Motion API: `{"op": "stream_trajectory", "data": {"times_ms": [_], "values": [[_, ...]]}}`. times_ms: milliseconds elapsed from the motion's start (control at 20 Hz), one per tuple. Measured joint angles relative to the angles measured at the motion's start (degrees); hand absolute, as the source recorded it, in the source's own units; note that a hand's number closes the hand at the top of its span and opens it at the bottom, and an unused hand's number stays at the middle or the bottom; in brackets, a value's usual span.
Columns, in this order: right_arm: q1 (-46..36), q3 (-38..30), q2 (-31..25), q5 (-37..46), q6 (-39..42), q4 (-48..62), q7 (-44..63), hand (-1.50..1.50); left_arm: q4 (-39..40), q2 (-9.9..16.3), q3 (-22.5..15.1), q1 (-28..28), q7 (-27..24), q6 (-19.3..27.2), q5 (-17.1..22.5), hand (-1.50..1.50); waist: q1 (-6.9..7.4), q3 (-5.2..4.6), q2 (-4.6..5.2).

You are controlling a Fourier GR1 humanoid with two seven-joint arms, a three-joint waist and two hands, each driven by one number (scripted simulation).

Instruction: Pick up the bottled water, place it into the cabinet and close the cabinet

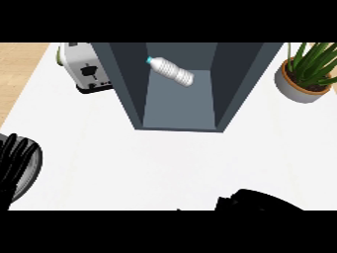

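The clear water bottle (172, 72) with a light blue cap lies tilted inside the dark grey cabinet (233, 84), near its back left part. The cabinet stands open toward me on the white counter (163, 163). No hand touches the bottle. My left hand (7, 165) shows at the lower left edge with straight fingers pointing up, open and holding nothing. My right hand (255, 200) is only a dark shape at the bottom edge, well short of the cabinet; its fingers are hard to make out.
A white toaster (83, 66) stands left of the cabinet. A potted plant (310, 74) sits at the right. A grey round object (31, 170) lies under my left hand at the counter's left edge.
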Motion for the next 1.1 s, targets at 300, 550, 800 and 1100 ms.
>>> {"op": "stream_trajectory", "data": {"times_ms": [300, 550, 800, 1100], "values": [[-12.34, 10.41, 9.15, 13.74, -13.92, 8.88, 1.76, 1.5, -3.85, 2.93, 2.06, 2.5, 0.79, -0.86, 1.42, -1.5, 0.86, 0.17, 0.37], [-23.36, 13.41, 11.57, 12.51, -27.0, 18.93, -0.71, 1.5, -6.56, 4.36, 3.9, 4.42, 1.08, -1.28, 1.84, -1.5, 1.24, 0.4, 0.95], [-33.48, 11.33, 12.34, 4.27, -30.22, 28.93, -4.44, 1.5, -10.09, 6.11, 6.61, 7.59, 1.89, -1.53, 2.96, -1.5, 1.45, 0.48, 1.32], [-37.09, 8.7, 12.42, -6.72, -15.92, 36.82, -4.82, 1.5, -12.3, 6.72, 8.91, 9.16, 2.98, -1.1, 3.67, -1.5, 1.03, 0.51, 1.61]]}}
